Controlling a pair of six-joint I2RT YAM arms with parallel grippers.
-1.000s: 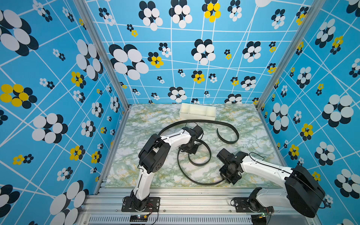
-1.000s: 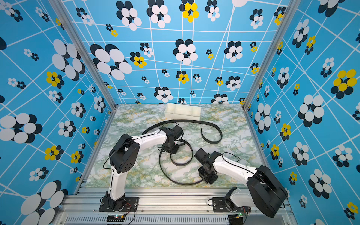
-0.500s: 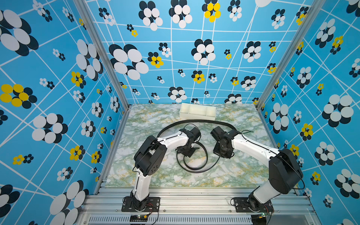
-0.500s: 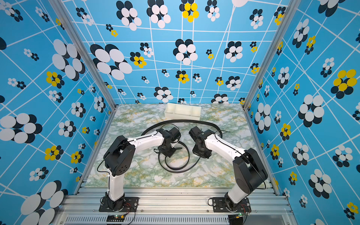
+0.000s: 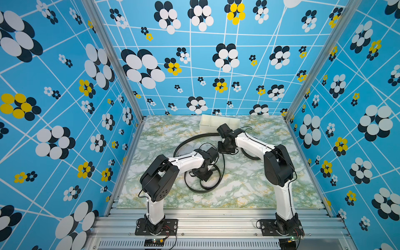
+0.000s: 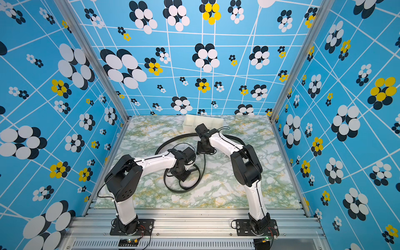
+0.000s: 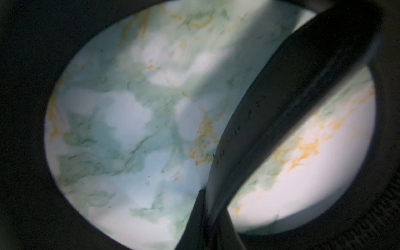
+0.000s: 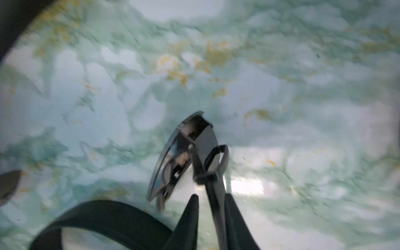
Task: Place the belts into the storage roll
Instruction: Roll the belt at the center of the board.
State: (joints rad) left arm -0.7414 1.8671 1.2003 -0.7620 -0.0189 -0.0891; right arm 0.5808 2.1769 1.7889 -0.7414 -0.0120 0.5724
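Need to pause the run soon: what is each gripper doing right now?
Left gripper: closed on the belt.
Right gripper: partly open; the belt, near its buckle, sits between its fingers.

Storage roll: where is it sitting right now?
In both top views the off-white storage roll sits at the far edge of the table, near its middle, just beyond the right arm.
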